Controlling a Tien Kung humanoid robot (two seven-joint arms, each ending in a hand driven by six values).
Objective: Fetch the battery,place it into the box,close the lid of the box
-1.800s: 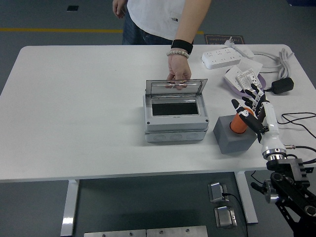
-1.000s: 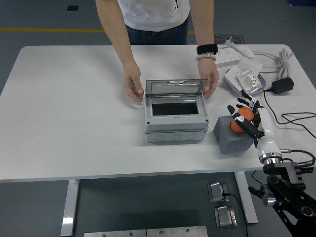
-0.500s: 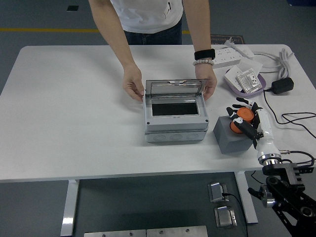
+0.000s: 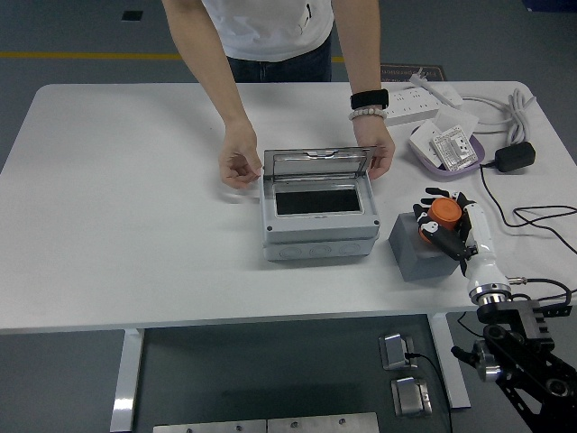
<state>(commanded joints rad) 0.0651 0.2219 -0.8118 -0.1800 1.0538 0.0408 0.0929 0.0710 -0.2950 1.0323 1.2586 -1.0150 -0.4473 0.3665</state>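
Battery (image 4: pixel 443 213), orange, looks rigid, light and smooth; right hand (image 4: pixel 448 227) curls its fingers round its sides, gripping it.

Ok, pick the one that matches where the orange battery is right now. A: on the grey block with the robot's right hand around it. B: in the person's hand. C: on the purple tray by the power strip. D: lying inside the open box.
A: the orange battery sits on top of the grey block, with the right hand curled around it, beside the open box and not in it.
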